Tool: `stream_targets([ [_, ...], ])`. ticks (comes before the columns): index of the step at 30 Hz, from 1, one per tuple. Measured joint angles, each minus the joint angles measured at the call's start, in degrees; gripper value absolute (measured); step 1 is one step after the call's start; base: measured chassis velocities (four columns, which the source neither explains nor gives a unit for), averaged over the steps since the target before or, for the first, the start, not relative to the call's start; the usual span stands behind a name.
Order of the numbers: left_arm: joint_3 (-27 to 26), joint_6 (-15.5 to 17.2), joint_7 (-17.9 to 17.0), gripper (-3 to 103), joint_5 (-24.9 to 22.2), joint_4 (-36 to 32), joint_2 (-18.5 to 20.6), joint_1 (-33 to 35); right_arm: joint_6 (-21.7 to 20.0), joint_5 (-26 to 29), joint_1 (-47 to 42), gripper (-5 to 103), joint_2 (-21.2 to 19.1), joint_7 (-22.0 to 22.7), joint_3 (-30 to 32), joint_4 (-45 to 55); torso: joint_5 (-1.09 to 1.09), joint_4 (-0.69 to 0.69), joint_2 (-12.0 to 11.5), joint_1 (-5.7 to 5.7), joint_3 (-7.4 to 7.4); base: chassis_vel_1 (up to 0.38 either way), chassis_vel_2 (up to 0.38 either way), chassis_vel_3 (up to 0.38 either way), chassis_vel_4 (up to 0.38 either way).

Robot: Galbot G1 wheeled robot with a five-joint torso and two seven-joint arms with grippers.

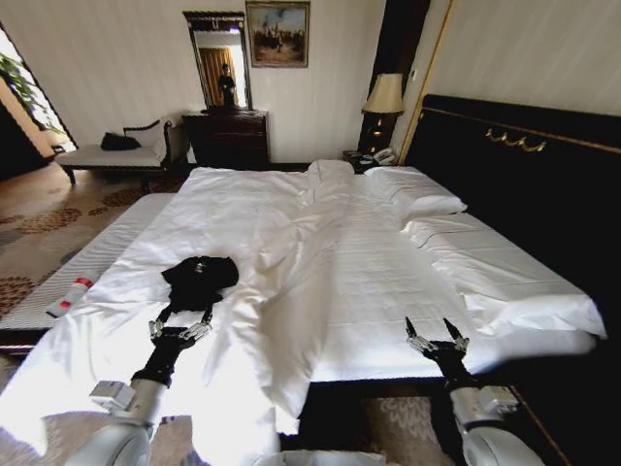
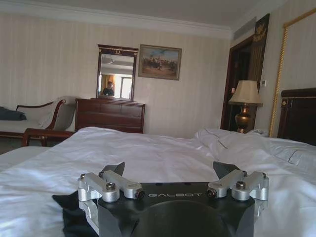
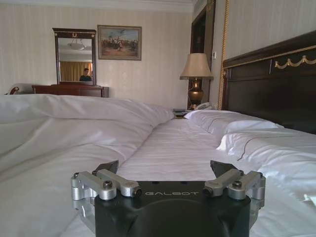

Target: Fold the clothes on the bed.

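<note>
The clothes, one black T-shirt [image 1: 200,274], lie crumpled in a heap on the bed [image 1: 369,282], on the white duvet near its front left corner. My left gripper [image 1: 181,317] hovers right at the heap's near edge with its fingers spread open and nothing between them. In the left wrist view the gripper [image 2: 170,170] stands open, and a bit of the black T-shirt [image 2: 66,207] shows beside one finger. My right gripper [image 1: 435,328] is open over the bed's near edge on the right, far from the shirt. The right wrist view shows that gripper [image 3: 164,167] open above bare sheet.
A small white bottle with a red cap [image 1: 68,296] lies on the striped bench [image 1: 92,254] left of the bed. Pillows [image 1: 417,189] and the dark headboard [image 1: 524,165] are on the right. A dresser [image 1: 228,136] and a lamp [image 1: 384,97] stand by the far wall.
</note>
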Motion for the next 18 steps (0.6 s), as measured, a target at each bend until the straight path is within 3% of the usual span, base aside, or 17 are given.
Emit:
stream_targets([
  [18,0.2,-0.4,0.2,100,0.2,0.5,-1.2,0.9,-0.6,1.6,-0.8,100,-0.1,0.1,1.1,2.4,-0.02,-0.01,0.0,0.00,-0.01,0.206,0.211,-0.208,-0.209],
])
